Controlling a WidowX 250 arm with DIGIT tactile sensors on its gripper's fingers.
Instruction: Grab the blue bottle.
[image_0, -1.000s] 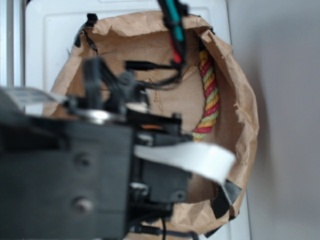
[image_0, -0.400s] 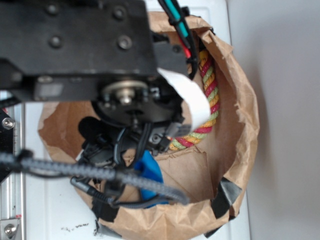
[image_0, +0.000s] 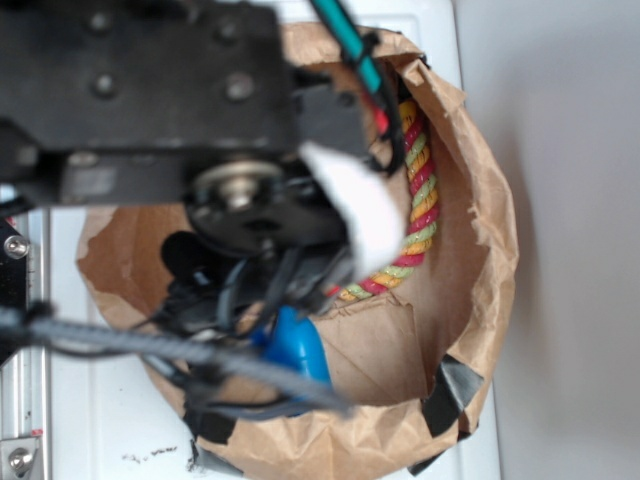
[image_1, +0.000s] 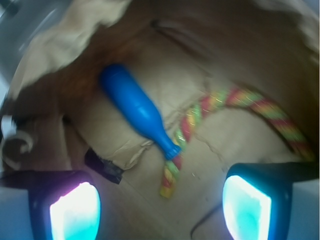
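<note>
The bottle (image_1: 134, 109) lies on its side on the floor of the paper bag (image_0: 495, 260), fat end toward the bag's wall and slim neck pointing at the rope (image_1: 210, 107), whose loose end sits right at the bottle's lip. In the wrist view it shows whole and free, above and between the two fingers (image_1: 75, 212), which stand wide apart with nothing between them: released, and not yet around anything.

A second ago the arm covered the lower left of the exterior view and no blue showed at all. Since then it has swung up across the top of the bag, and a patch of the bottle (image_0: 297, 345) has come into sight under the cables, near the bag's front rim. Over the last fraction of a second the arm has barely shifted, so I judge it to be settling over the target, with the descent and closing yet to come.

The exterior view hides the gripper under the arm's body and cables, but shows the bag standing on the white worktop (image_0: 110, 60). Only the wrist view gives the bottle's lie, and the rope close enough to be caught.
</note>
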